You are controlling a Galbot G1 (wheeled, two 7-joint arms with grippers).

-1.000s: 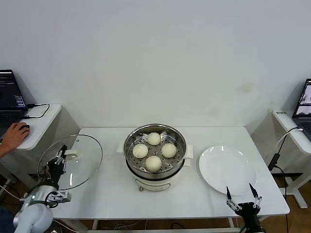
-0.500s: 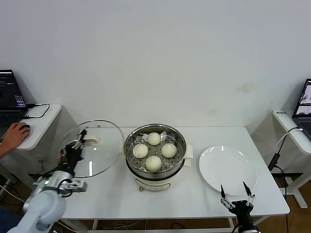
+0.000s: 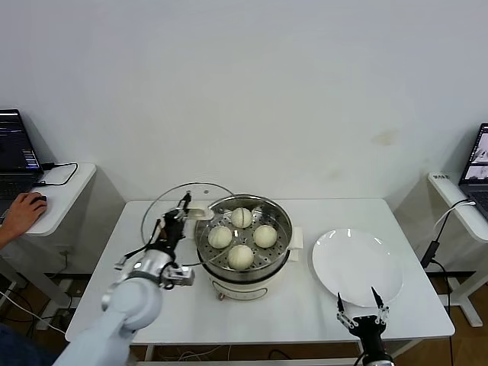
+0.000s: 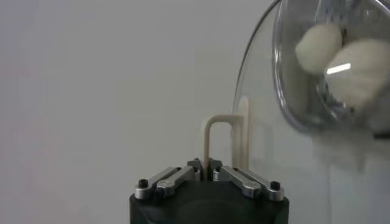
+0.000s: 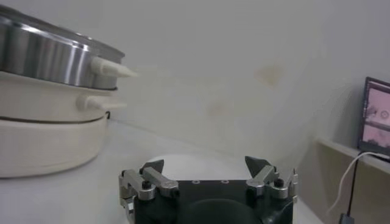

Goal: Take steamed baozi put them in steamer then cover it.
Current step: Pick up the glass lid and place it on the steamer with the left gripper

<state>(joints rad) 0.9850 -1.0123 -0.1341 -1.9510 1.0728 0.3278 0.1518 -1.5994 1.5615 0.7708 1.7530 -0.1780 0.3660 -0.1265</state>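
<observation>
Four off-white baozi [image 3: 242,236] sit in the shiny steel steamer [image 3: 279,244] on its cream pot base at the table's middle. My left gripper [image 3: 185,206] is shut on the cream handle [image 4: 210,143] of the clear glass cover [image 3: 169,221]. It holds the cover tilted in the air just left of the steamer, its rim overlapping the steamer's left edge. Through the glass in the left wrist view, baozi [image 4: 320,45] show blurred. My right gripper [image 3: 360,309] is open and empty at the table's front right edge, below the plate.
A flat white plate [image 3: 356,267] lies right of the steamer. The steamer's side and handle [image 5: 109,68] show in the right wrist view. Side desks with laptops stand at far left [image 3: 19,156] and far right [image 3: 476,164]; a person's hand [image 3: 23,212] rests on the left one.
My left gripper has carried the cover from the table's left edge rightwards and up to the steamer's left side. My right gripper has shifted slightly left along the front edge.
</observation>
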